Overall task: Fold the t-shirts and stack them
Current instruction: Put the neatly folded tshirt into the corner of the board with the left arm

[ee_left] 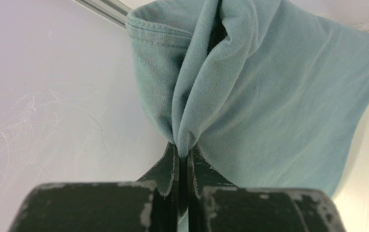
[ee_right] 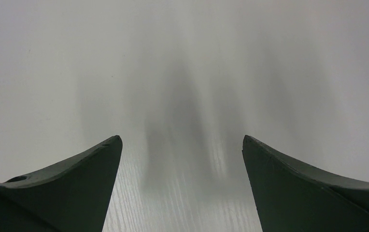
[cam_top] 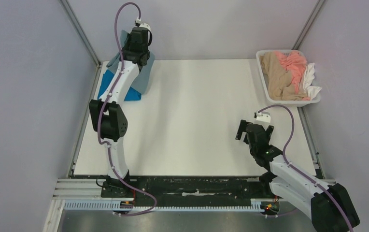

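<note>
From above, shows the left gripper [cam_top: 139, 44] pinched shut on the grey-blue t-shirt [cam_top: 145, 77], hung directly over the cobalt blue t-shirt [cam_top: 106, 86]. Risks dragging the cobalt blue t-shirt out of shape if lowered with a sideways sweep. Leaves little room left of it and beyond it, with walls [cam_top: 37, 96] close. Offers broad table [cam_top: 197, 121] to its right, as far as the basket [cam_top: 289, 103]. Puts the right gripper [cam_top: 254, 130] well apart, to the right and nearer the bases.

Left wrist: catches only a narrow bunched fold beside the hem; could slip free under a jerk.

Right wrist: spread wide, gripping nothing, above bare table.
</note>
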Controlling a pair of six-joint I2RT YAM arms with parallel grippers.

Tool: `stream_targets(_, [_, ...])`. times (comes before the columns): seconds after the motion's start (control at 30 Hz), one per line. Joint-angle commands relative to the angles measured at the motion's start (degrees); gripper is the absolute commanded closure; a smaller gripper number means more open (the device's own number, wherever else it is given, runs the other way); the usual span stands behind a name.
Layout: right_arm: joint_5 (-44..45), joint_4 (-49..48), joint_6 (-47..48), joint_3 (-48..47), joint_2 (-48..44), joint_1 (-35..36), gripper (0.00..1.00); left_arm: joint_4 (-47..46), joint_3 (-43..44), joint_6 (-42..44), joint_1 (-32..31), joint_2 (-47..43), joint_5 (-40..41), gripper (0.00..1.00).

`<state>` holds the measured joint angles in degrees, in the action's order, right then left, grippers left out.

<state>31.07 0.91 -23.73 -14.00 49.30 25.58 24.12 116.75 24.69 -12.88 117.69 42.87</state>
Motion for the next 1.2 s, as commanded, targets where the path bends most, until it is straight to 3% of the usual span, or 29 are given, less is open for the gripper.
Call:
stream_targets(0.0, [2.37,0.43,-0.08,-1.24,0.24,-0.23,0.02,-2.05,2.14,-1.42,0.32,-5.85,0.13,0.98])
stream_targets(0.3, [2.34,0.63,-0.06,-1.32,0.86,-0.21,0.02,-4.41,-2.37,-1.36,1.41,-5.93,1.09,0.98])
stream_targets(0.7, [2.93,0.51,-0.3,-1.97,3.02,-0.19,0.02,-13.48,-9.29,-1.55,9.1,-1.65,-2.47,0.98])
stream_targets(1.1, [3.74,0.52,-0.95,-3.38,5.61,-0.23,0.02,-18.79,-6.21,-2.17,16.13,7.82,-5.62,0.98])
stream_targets(1.17, [3.69,0.82,-1.39,-3.72,6.17,-0.21,0.02,-18.8,-4.01,-2.64,17.07,10.45,-4.64,0.94])
